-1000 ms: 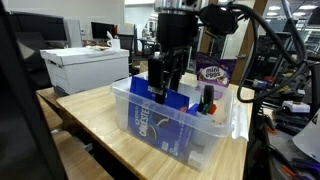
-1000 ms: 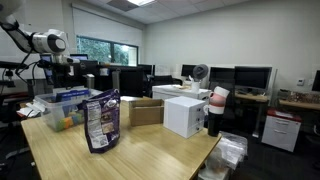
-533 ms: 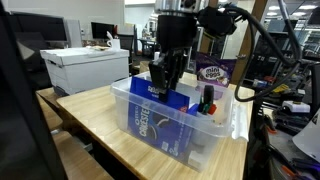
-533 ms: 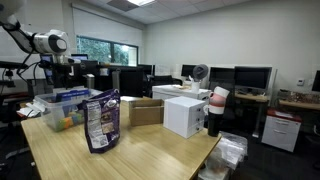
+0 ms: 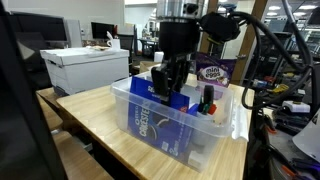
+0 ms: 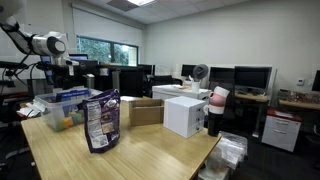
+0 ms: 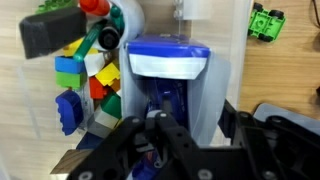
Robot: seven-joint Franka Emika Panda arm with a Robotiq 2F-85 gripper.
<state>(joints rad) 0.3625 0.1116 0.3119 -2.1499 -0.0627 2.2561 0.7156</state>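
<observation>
Gripper has dipped lower, jaws narrowed partway astride the top edge of the blue cookie box standing inside the clear bin; probably a grasp starting, can't tell if clamped.

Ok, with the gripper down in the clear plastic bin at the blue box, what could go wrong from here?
The gripper sits at the top edge of the blue cardboard box; a shallow hold there might slip or tip it.
Coloured toy blocks lie close beside the box, so a finger might snag them.
</observation>
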